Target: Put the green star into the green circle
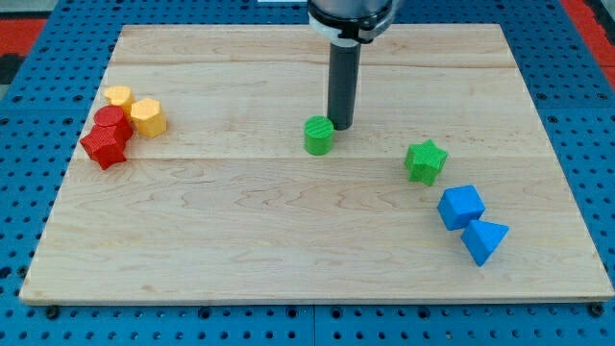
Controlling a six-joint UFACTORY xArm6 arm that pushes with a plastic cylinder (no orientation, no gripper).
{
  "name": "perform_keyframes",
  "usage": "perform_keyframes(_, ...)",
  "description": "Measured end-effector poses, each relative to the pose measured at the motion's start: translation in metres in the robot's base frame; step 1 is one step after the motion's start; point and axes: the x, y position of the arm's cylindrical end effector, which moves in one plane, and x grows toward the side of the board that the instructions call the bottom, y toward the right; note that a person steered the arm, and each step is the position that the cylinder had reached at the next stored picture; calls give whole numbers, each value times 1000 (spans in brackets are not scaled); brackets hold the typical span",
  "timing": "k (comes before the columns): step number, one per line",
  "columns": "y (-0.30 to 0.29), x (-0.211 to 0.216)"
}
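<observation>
The green star (426,160) lies right of the board's middle. The green circle (319,135), a short round block, stands near the middle, to the star's left and slightly higher in the view. My tip (342,128) rests just off the circle's upper right edge, very close to or touching it. The rod rises straight up toward the view's top. The star is about a hand's width to the right of my tip and lower in the view.
A blue cube (460,207) and a blue triangular block (485,240) sit below and right of the star. At the left, a red star (104,147), a red round block (112,123) and two yellow blocks (147,116) (118,96) cluster together. The wooden board (240,240) lies on a blue surface.
</observation>
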Motion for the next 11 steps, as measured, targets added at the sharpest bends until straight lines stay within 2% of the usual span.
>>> perform_keyframes(1,111,6)
perform_keyframes(2,152,57)
perform_keyframes(3,104,63)
perform_keyframes(4,92,65)
perform_keyframes(5,120,72)
perform_keyframes(6,105,92)
perform_keyframes(7,64,92)
perform_keyframes(8,-14,76)
perform_keyframes(9,-24,62)
perform_keyframes(10,-22,43)
perform_keyframes(11,81,43)
